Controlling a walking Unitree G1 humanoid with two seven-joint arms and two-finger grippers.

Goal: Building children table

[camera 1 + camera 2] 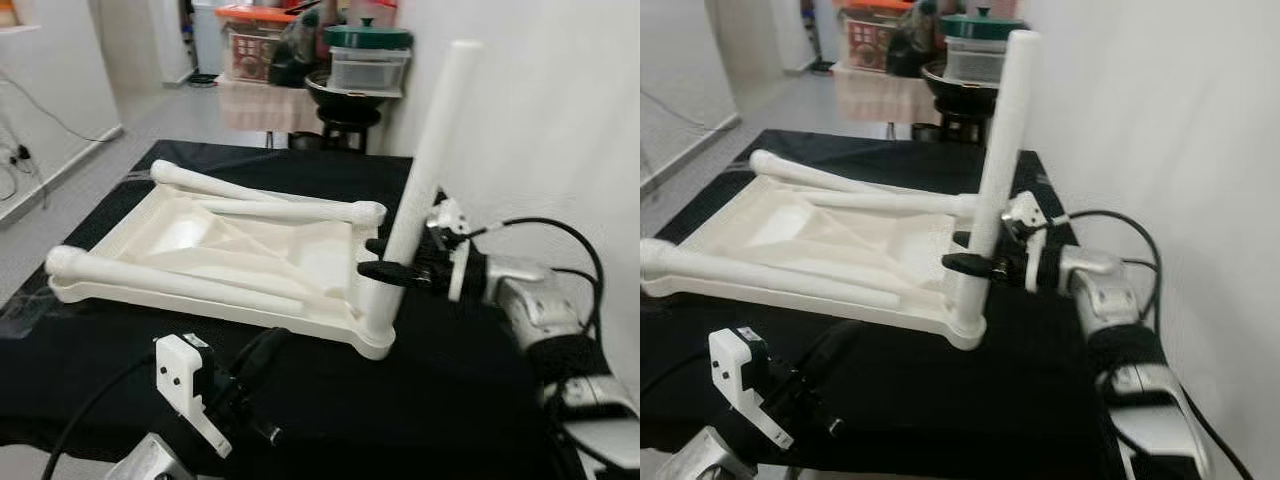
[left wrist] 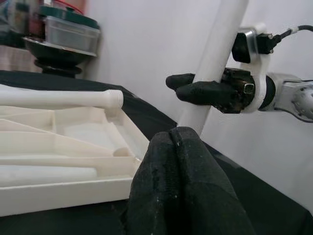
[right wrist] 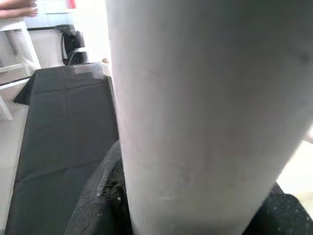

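Note:
A white plastic tabletop (image 1: 140, 290) lies upside down on the black cloth. Three white legs (image 1: 270, 210) lie across its underside. A fourth white leg (image 1: 430, 150) stands nearly upright in the near right corner socket (image 1: 375, 335), leaning a little to the right. My right gripper (image 1: 385, 258) is shut on this leg low down, its black fingers on either side. The leg (image 3: 195, 112) is close up in the right wrist view. My left gripper (image 1: 265, 350) hovers over the cloth in front of the tabletop, fingers pressed together with nothing between them.
A black-covered work surface (image 1: 450, 400) holds everything. White wall stands close on the right. Behind the table, a stool carries a black bowl (image 1: 340, 95) and lidded containers (image 1: 368, 55). Grey floor lies to the left.

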